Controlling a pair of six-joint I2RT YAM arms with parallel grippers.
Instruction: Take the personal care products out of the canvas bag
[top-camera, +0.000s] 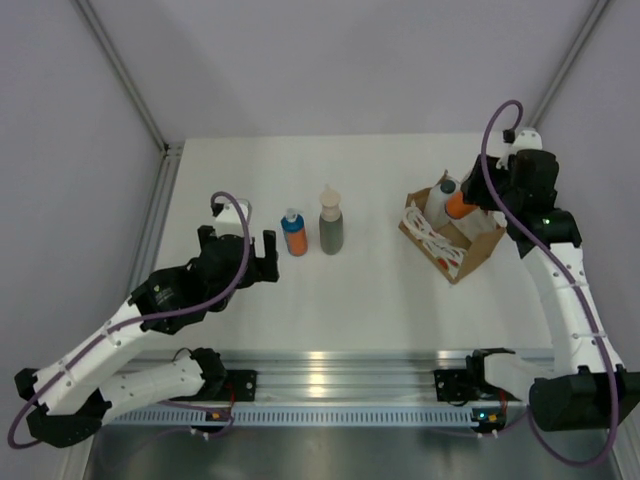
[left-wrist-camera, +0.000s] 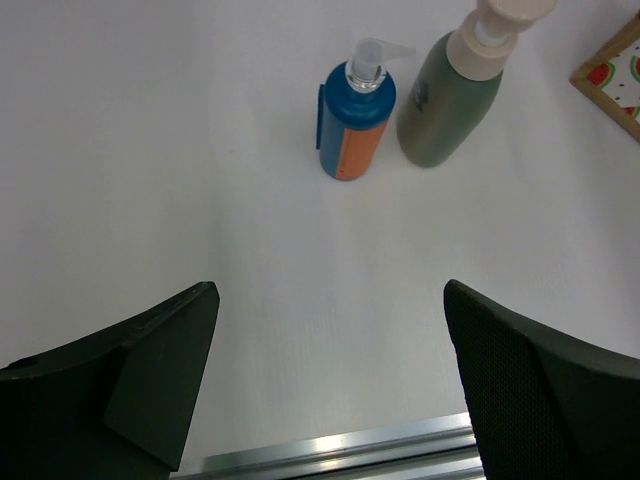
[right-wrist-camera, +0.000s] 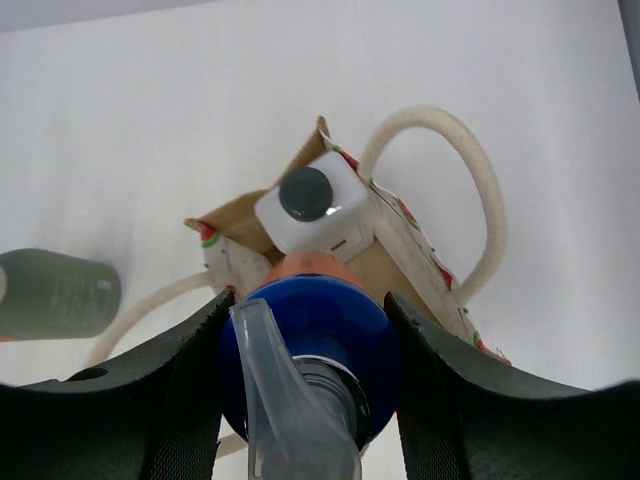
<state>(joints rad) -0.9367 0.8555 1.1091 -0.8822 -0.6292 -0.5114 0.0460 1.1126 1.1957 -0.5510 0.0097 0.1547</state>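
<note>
Over at two o'clock on the table (top-camera: 370, 300), the right gripper (right-wrist-camera: 310, 350) is clenched around the blue cap of an orange bottle (top-camera: 459, 205), one finger on each side, clear pump nozzle poking out toward the wrist camera. The bottle hangs right over the open mouth of the canvas bag (top-camera: 470, 252). Its lower end is hidden, so I can't tell whether it is clear of the bag. Just beside it, at twelve o'clock in the wrist view, the white bottle (right-wrist-camera: 312, 208) with its dark grey cap sits inside the bag, and the cream loop handle (right-wrist-camera: 482, 185) arcs off to the side. Near the middle of the table the second orange bottle (top-camera: 293, 233) stands upright, with the grey-green bottle (top-camera: 331, 226) close at its three o'clock, the two apart. The left gripper (top-camera: 240, 250) waits at their eight o'clock, jaws spread wide and gripping nothing.
</note>
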